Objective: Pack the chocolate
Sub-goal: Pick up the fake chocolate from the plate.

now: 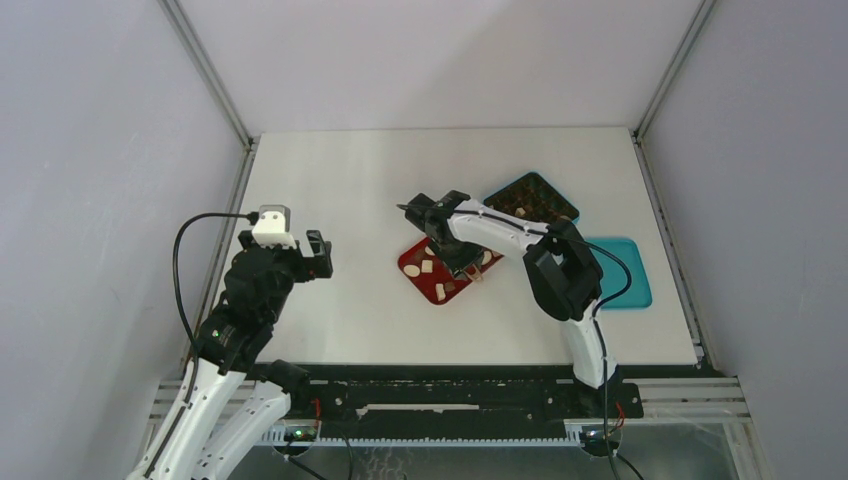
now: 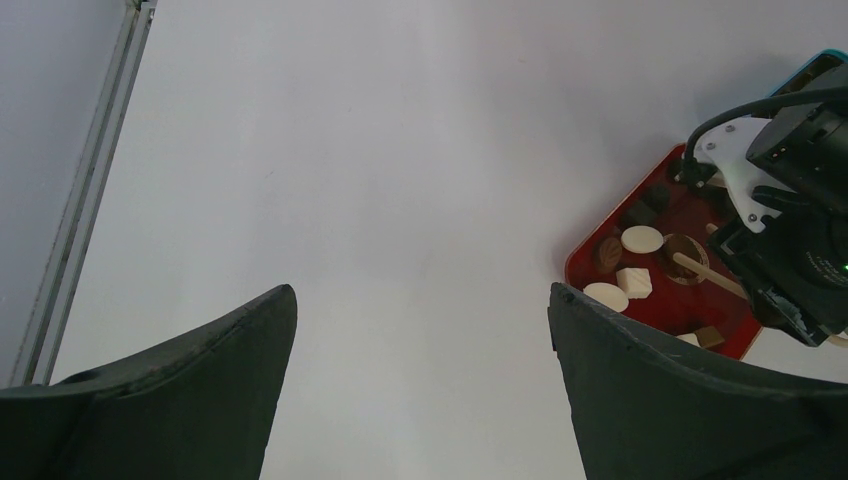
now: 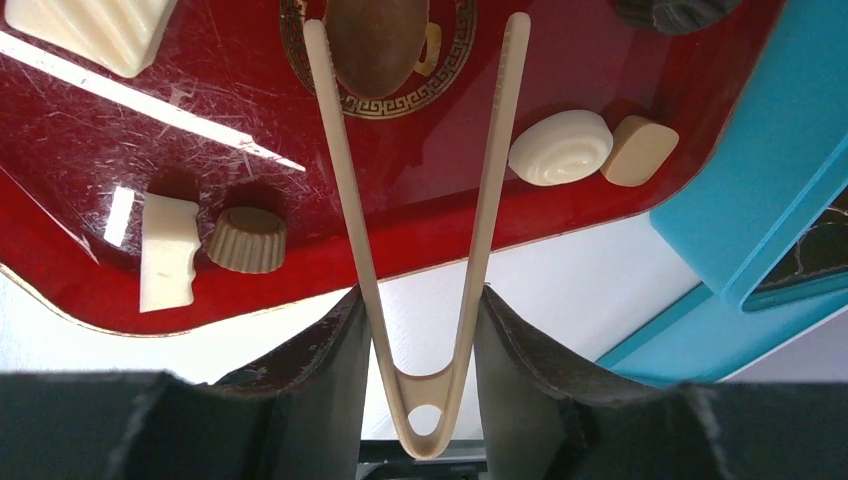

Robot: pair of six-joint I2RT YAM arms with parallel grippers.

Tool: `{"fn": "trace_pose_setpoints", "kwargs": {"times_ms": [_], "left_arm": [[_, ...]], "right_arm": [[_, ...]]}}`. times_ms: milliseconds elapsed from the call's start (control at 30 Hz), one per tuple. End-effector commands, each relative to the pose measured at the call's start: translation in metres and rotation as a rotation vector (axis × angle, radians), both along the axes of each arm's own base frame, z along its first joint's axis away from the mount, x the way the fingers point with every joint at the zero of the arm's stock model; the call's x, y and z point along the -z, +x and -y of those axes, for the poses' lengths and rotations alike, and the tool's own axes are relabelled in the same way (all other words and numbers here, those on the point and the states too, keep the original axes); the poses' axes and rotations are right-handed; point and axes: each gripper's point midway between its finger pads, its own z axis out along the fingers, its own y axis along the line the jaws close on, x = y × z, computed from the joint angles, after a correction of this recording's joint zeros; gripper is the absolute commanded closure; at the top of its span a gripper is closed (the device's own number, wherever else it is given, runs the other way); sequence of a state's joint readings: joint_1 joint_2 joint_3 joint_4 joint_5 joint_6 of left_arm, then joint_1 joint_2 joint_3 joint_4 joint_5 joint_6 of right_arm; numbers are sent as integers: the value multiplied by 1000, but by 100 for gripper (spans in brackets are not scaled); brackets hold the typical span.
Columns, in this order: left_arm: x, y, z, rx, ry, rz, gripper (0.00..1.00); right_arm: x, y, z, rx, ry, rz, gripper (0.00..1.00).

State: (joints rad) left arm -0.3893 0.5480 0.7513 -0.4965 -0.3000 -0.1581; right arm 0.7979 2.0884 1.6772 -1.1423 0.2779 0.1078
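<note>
Chocolate pieces lie on the red tray [image 1: 412, 262]. My right gripper [image 3: 418, 295] is partly open around tan wooden V-shaped tongs [image 3: 493, 190], both fingers pressing their arms. The tong tips stand apart over the tray [image 3: 100, 150], on either side of a brown oval chocolate [image 3: 372, 45]. Near them lie a cream oval [image 3: 560, 147], a tan block [image 3: 638, 150], a tan cup [image 3: 247, 240] and a white piece [image 3: 167, 250]. My left gripper [image 2: 420, 300] hangs open above bare table, left of the tray [image 2: 572, 265], with nothing between its fingers.
A teal box with a dark grid insert [image 1: 530, 197] stands behind the tray on the right. Its teal lid [image 1: 625, 272] lies to the right, partly under the right arm. The box's teal edge [image 3: 760, 170] is close beside the tray.
</note>
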Motion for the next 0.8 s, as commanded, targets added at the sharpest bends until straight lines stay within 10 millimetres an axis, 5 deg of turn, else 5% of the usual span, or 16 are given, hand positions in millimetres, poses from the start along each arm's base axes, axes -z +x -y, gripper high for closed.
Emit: {"fn": "trace_pose_setpoints", "kwargs": {"times_ms": [0, 533, 667, 767], "left_arm": [[3, 3, 0, -5, -10, 6, 0], [3, 3, 1, -2, -11, 4, 0], [3, 3, 1, -3, -11, 4, 0], [3, 3, 1, -2, -11, 6, 0]], "right_arm": [[-8, 14, -15, -17, 53, 32, 53], [3, 14, -14, 6, 33, 2, 52], [1, 15, -14, 7, 31, 9, 59], [-7, 16, -13, 9, 42, 24, 75]]}}
